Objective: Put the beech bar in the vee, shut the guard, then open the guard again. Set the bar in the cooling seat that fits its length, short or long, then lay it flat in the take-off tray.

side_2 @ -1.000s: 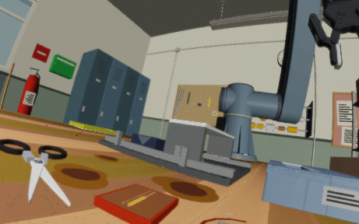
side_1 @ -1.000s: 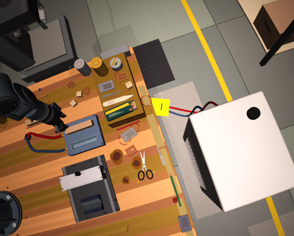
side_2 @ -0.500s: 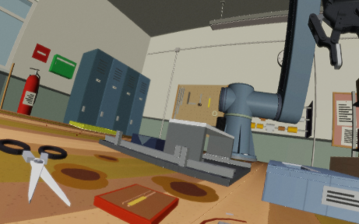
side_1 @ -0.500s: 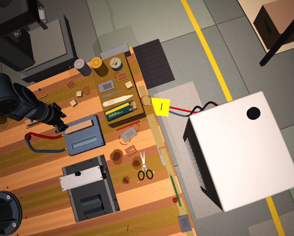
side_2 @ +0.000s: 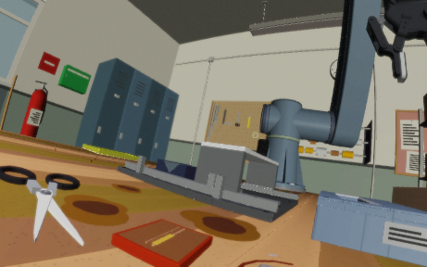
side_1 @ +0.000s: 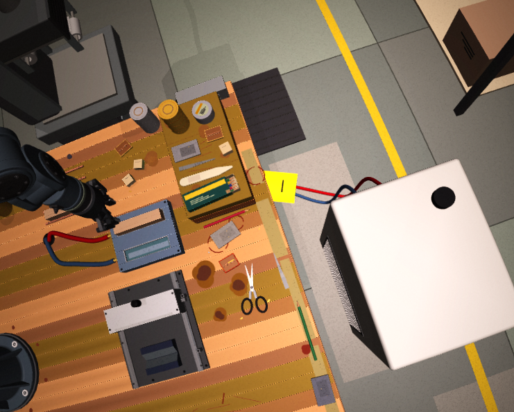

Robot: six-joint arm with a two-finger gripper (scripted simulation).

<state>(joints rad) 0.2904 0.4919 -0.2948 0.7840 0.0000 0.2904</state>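
Note:
My gripper [side_1: 106, 221] [side_2: 420, 69] is open and holds nothing; it hangs high above the left end of the blue-grey tray [side_1: 147, 236] [side_2: 379, 227]. The beech bar [side_1: 138, 221] lies flat in the tray's far slot, its left end just beside my fingers. Nearer the bench front sits the dark fixture [side_1: 158, 328] [side_2: 207, 185] with the vee block [side_1: 159, 355] in its base. Its grey guard [side_1: 141, 310] [side_2: 230, 169] stands slid back toward the tray end, leaving the vee uncovered.
A large white cabinet [side_1: 425, 261] stands on the floor to the right of the bench. A brown board [side_1: 208, 164] with tins and small tools lies behind the tray. Scissors [side_1: 251, 290] [side_2: 40, 194], a red tile [side_2: 161, 241] and red and blue hoses [side_1: 70, 250] lie nearby.

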